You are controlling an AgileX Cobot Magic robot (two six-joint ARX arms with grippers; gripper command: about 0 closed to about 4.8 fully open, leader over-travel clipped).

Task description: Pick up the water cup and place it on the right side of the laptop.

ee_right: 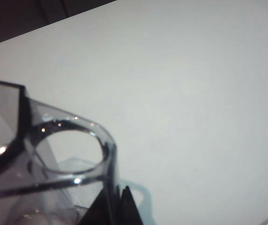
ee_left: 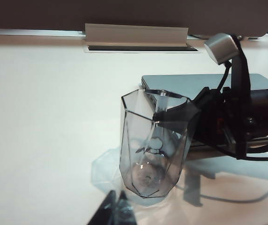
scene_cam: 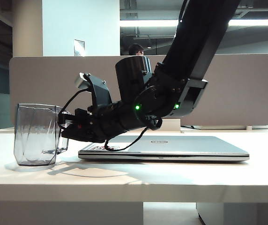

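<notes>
In the exterior view, the water cup (scene_cam: 34, 135) stands upright near the left front edge of the table (scene_cam: 171, 176), just left of the closed laptop (scene_cam: 171, 147). The right gripper (scene_cam: 64, 126) reaches across the laptop to the cup's handle side, its jaws closed on the cup.

In the left wrist view, the cup (ee_left: 152, 145) stands beside the laptop's (ee_left: 190, 84) corner, with the right gripper (ee_left: 183, 115) gripping its handle. Only a dark tip of the left gripper (ee_left: 113, 211) shows near the cup's base; its jaws are shut.

In the right wrist view, the cup's handle (ee_right: 73, 154) fills the near field above the pale table (ee_right: 195, 93).
</notes>
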